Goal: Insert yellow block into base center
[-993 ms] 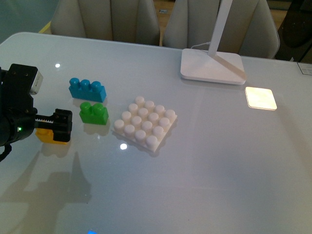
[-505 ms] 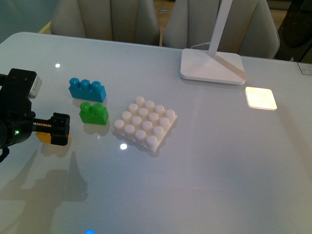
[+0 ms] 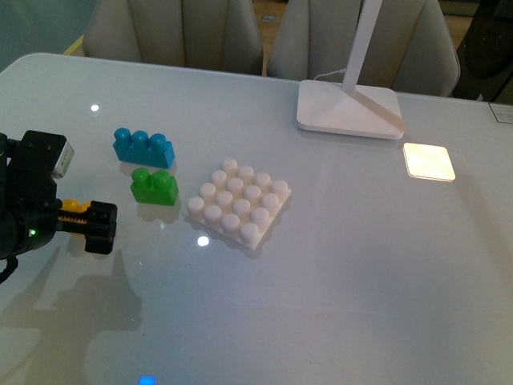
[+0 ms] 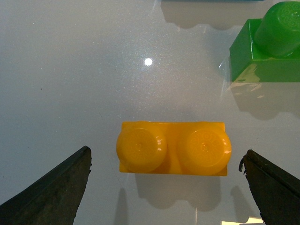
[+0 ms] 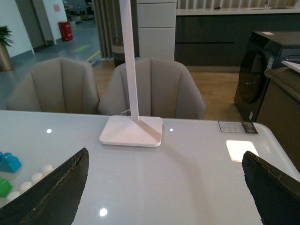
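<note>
White tabletop (image 3: 361, 281), my left gripper (image 3: 98, 227) has shifted vs a sec ago; jaws wide open, holding nothing, now straddling yellow block (image 4: 173, 147) w/o touching; base (image 3: 239, 202) well apart, so grab's next imo.

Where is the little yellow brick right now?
In the front view the yellow block lies far left on the table, within the open left tool, with the green brick just to its right.

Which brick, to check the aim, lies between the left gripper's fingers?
The yellow block, alone between the fingers of the open left gripper; the green brick sits outside them, the blue brick farther off.
</note>
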You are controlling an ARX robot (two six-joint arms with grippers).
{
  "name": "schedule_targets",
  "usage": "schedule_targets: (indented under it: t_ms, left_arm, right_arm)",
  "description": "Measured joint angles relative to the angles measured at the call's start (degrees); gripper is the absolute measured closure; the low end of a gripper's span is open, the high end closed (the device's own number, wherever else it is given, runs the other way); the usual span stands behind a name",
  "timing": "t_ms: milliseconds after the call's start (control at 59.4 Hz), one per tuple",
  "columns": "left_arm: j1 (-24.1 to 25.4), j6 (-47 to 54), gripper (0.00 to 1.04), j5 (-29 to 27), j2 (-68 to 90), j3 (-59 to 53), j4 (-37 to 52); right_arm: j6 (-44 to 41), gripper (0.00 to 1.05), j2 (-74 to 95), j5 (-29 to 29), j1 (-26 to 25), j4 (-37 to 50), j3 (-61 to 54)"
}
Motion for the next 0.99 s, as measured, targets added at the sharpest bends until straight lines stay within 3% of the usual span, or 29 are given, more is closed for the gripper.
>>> schedule_targets:
  t_ms: [993]
  left_arm:
    - [-1.09, -0.04, 0.07, -1.51, 1.97, 3.17, -2.78]
  right_arm:
    - [0.0, 0.09, 0.0, 0.0, 0.0, 0.0, 0.0]
